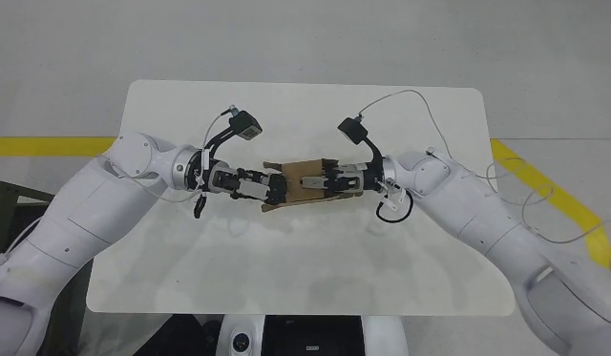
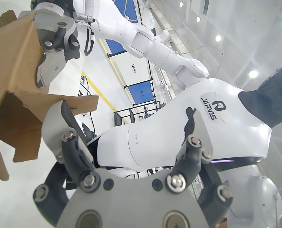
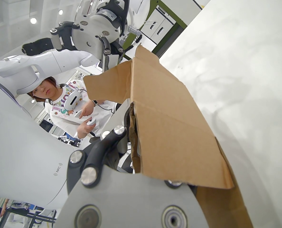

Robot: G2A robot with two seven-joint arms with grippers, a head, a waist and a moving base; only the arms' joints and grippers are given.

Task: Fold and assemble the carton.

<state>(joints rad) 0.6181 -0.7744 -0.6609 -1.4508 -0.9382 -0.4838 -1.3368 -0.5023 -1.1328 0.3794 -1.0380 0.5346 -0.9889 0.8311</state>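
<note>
Two arms at the carton, seen at the centre of the worktop [image 1: 286,270]. Both arms extend inward from opposite sides of the white surface. Their forearms slant in from the lower left and lower right, but the two wrists face each other over the middle. The carton [image 1: 304,182], a brown cardboard body not yet closed and with loose flaps at its ends, lies between the wrists with its long axis along the line of the grippers. It hangs well clear of the worktop.

Left gripper [image 1: 270,186]: set at the carton's left end, jaws released and spread wide. In the left wrist view one finger [image 2: 68,122] has its tip against the edge of a projecting flap. The other finger [image 2: 191,124] stands well apart from the cardboard, and nothing lies between the two. The carton's open end [image 2: 15,77] faces this gripper, its inner walls and a ragged flap edge showing.

Right gripper [image 1: 331,178]: set at the carton's right end, jaws clenched on one side wall. The left wrist view shows one grey finger [image 2: 44,72] pressed flat on the outer face of that wall, its partner hidden behind the cardboard. In the right wrist view the same wall [image 3: 174,129] runs outward from the gripper's base and covers one finger, and a creased flap is bent sideways at the far end. A thin cable [image 1: 420,98] arcs from the right wrist above the worktop
</note>
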